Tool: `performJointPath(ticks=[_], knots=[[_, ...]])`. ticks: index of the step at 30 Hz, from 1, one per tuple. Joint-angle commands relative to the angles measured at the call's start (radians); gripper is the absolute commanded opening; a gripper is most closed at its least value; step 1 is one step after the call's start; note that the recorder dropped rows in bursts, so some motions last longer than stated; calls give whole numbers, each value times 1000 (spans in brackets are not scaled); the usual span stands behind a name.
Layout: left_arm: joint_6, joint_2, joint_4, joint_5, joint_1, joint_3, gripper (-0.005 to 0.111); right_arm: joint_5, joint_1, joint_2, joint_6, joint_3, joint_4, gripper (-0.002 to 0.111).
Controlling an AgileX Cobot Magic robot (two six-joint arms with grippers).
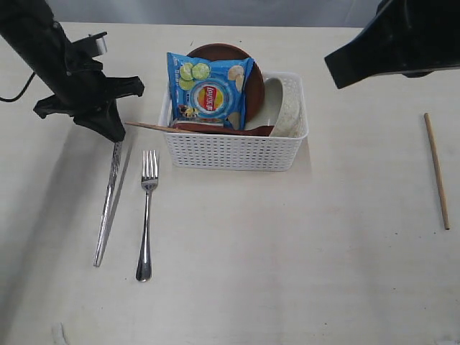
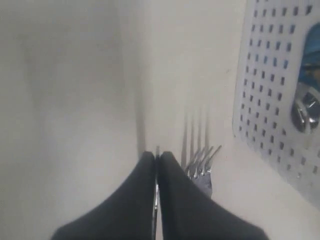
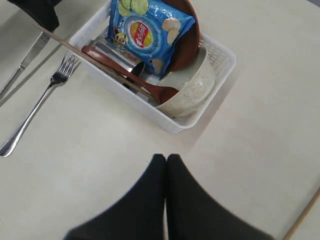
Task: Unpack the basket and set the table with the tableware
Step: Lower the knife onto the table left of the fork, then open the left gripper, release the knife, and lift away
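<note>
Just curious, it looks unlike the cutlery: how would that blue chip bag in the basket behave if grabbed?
Likely light and floppy: the chip bag looks puffed, so it should dent under a pinch. Its glossy film may slip. It leans against the brown plate, so pulling it could shift that.

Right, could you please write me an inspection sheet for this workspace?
Surface: pale table, faint scuffs.
Job's things: fork lies left of the basket, knife is held up beside it; one chopstick lies on the right; bowl, brown plate, wooden spoon, steel spoon and second chopstick are in the basket.
Clutter: blue chip bag on top of the basket's contents.
Grippers: left gripper shut on one end of the knife; right gripper shut, empty, above the table.
Cables: one black cable at the left edge.
Surroundings: grey backdrop behind the table; nothing else seen.
</note>
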Motion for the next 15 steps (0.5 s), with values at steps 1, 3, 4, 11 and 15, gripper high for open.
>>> performJointPath(ticks=[1,3,4,11,15], knots=[[5,17,-12,-18,-19,13,0,-9,-2,-7,0,0,0,0],[3,19,-22,-36,-19,28,0,-9,-2,-7,0,0,0,0],[3,19,-25,-53,-19,35,0,-9,-2,-7,0,0,0,0],[3,19,-31,-99,-19,65,0,-9,-2,-7,0,0,-4,0],[3,21,-50,-115,-21,77,0,-9,-2,-7,0,0,-4,0]])
